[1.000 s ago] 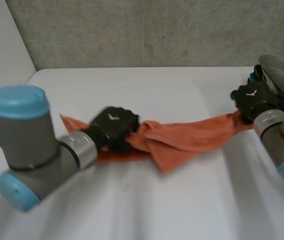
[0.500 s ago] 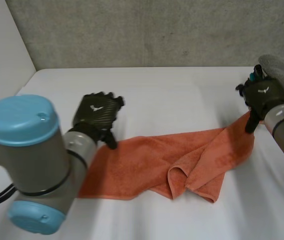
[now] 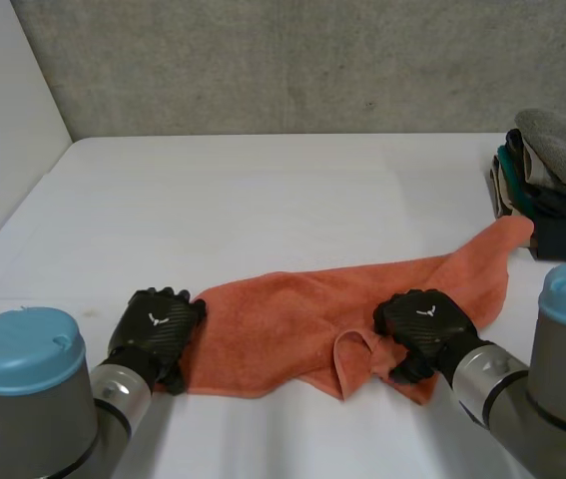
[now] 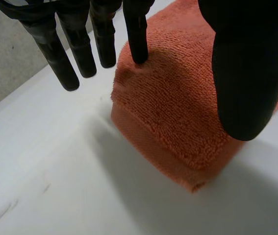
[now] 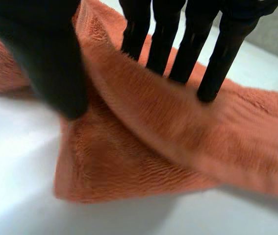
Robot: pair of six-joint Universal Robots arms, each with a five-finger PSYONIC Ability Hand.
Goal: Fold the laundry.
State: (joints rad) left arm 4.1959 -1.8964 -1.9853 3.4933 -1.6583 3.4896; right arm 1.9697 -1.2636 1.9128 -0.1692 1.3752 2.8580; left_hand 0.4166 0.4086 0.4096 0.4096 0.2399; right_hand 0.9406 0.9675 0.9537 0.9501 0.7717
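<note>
So, the orange towel [image 3: 292, 319] is lying rumpled across the near half of the white desk [image 3: 263, 190]. It runs from near the left arm over to the right side, where its far corner reaches right up to the stack of folded clothes [image 3: 552, 180] sitting at the desk's right edge. Grey wall [image 3: 292, 60] behind all that.

The left robot hand [image 3: 155, 329] is down at the towel's near left corner. From the left wrist view, that corner lies flat, with its plain hem showing along the edge. The hand's fingers are straight and spread, not gripping anything. One fingertip [image 4: 139, 54] pokes into the cloth, the others hang over bare desk [image 4: 45, 171] beside it, and the thumb sits out over the cloth.

The right robot hand [image 3: 424, 324] is on the towel's near right part, just beside a raised loop of cloth in the middle of the near edge. In its own wrist view the fingers [image 5: 207, 88] are straight with their tips resting on the towel [image 5: 178, 142]. A ridge of cloth runs between them and the thumb on the other side. It looks like it's not clamped on the ridge, so I'd call that hand open too.
</note>
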